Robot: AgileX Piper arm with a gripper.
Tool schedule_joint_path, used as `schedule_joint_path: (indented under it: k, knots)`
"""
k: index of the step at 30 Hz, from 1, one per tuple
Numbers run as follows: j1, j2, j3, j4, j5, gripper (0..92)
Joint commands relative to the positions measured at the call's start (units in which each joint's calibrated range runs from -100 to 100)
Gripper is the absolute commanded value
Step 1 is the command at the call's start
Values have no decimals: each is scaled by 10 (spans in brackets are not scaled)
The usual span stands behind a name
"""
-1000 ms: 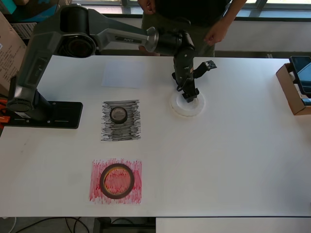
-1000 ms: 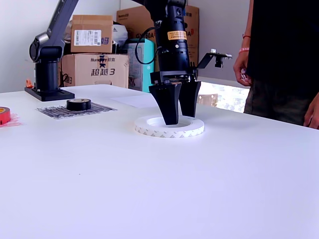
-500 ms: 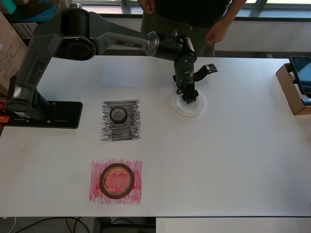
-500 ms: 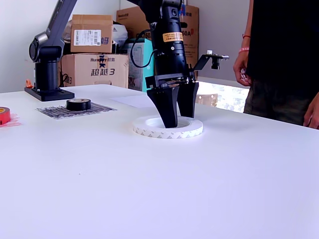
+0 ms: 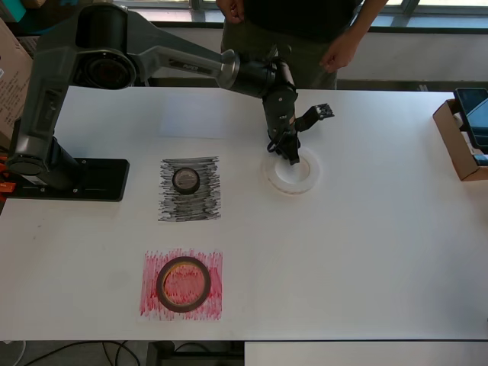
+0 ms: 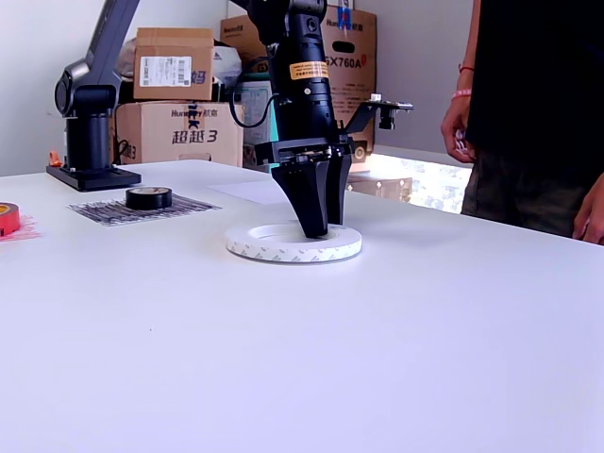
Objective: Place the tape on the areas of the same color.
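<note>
So the gripper [image 6: 316, 226] is pointing straight down with its fingers squeezed close together on the far rim of the white tape ring [image 6: 293, 243], one finger inside the hole and the other apparently on the outside, pinching the ring's wall. The ring lies flat on the white counter [image 6: 377, 359], or at least looks flat from the exterior view; I can't really tell whether it's lifted at all. In the overhead view the ring [image 5: 290, 173] is sitting on bare counter toward the middle, to the right of the black scribbled sheet [image 5: 190, 189] and well apart from it. The blank white sheet [image 5: 194, 116] is further back, up and to the left of the ring in the overhead view, with nothing on it. The small black roll [image 5: 186, 180] is on the black sheet, near its upper middle. The big dark-red roll [image 5: 184, 284] with the yellowish core is pretty much centred on the red scribbled sheet [image 5: 181, 284], at the near left of the overhead view. In the exterior view you only get a sliver of the red roll [image 6: 8, 218] at the left edge, with the black roll [image 6: 149, 197] a bit further in. The arm's base [image 5: 72, 177] is bolted at the overhead view's left edge of the counter, and a person in dark clothes [image 6: 538, 104] stands at the far side.
</note>
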Motion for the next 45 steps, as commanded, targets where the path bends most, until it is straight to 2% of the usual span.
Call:
schedule_joint_path:
  k: [1, 6, 12, 22, 25, 32, 40, 45]
  knots:
    - [-6, 5, 2, 49, -5, 0]
    - [-4, -12, -5, 52, 1, 1]
    - [9, -124, 3, 57, 1, 1]
    - [95, -233, 55, 59, 3, 1]
    - [110, -258, 59, 80, 22, 1]
    - [157, -272, 65, 110, 37, 1]
    - [213, -275, 184, 102, 37, 1]
    - [239, -276, 211, 102, 37, 1]
